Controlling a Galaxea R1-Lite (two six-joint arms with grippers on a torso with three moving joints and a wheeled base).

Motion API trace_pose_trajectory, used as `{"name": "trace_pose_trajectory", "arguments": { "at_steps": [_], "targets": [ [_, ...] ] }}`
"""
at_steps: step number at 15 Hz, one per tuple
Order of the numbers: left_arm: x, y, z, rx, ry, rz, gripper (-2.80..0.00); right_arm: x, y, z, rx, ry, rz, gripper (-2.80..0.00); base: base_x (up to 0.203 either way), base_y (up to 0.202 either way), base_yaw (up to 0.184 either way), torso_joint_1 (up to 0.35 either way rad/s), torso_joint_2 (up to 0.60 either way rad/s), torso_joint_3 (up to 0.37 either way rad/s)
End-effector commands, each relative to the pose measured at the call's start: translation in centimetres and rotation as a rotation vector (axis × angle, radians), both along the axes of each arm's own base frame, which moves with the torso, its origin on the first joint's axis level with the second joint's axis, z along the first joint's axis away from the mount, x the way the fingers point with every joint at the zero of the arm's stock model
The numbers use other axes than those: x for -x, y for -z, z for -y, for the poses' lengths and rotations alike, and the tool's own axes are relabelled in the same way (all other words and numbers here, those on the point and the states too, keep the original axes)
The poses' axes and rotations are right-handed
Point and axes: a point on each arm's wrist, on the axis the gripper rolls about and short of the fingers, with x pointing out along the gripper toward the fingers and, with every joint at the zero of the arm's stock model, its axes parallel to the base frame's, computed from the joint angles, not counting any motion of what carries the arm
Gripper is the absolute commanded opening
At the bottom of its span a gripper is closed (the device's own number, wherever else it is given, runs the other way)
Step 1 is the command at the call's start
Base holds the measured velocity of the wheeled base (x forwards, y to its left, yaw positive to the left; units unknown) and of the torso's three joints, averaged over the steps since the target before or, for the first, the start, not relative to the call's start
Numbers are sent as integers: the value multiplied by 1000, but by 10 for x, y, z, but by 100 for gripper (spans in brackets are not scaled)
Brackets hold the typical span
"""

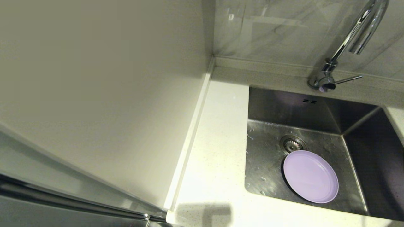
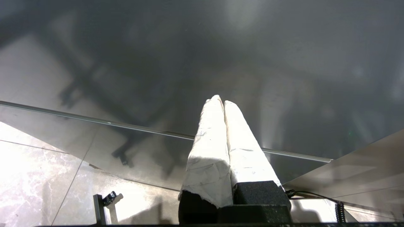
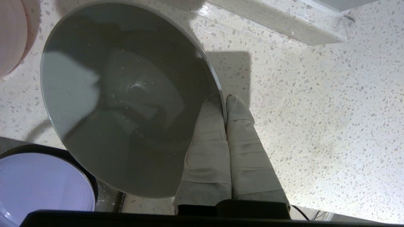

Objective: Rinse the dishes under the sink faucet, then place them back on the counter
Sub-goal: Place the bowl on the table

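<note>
Right gripper [image 3: 224, 107], cloth-wrapped fingers pinched on the rim of the small pale blue-green matte bowl [image 3: 126, 97], holds it over the white speckled stone counter [image 3: 315, 119] beside the brushed steel sink [image 1: 268, 164]; droplets inside suggest rinsing is done and only set-down remains. Small pale pink bowl [image 3: 11, 34] sits on the counter beyond it, likely finished. Flat lilac round plate [image 1: 311, 176] lies in the sink by the drain, below the chrome gooseneck faucet [image 1: 353, 41], probably still to return. Left gripper [image 2: 221, 102] parked away from the sink, fingers together, empty.

Lilac plate [image 1: 311, 176] occupies the sink [image 1: 268, 164] floor beside the drain; faucet [image 1: 353, 41] overhangs the rear; counter [image 1: 217, 132] strip left lies bare.
</note>
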Motion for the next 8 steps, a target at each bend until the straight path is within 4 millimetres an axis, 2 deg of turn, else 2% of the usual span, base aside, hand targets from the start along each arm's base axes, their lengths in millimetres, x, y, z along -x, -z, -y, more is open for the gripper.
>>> {"name": "trace_pose_trajectory", "arguments": {
  "at_steps": [1,6,8],
  "targets": [
    [0,1,0,0,0,-3,-280,-1,2,3,-11,1,-1,-280,0,0,0,0,0,0],
    [0,1,0,0,0,-2,-280,-1,2,4,-6,-2,-2,-280,0,0,0,0,0,0],
    [0,1,0,0,0,-3,-280,-3,0,8,48,-18,3,-280,0,0,0,0,0,0]
  ]
}}
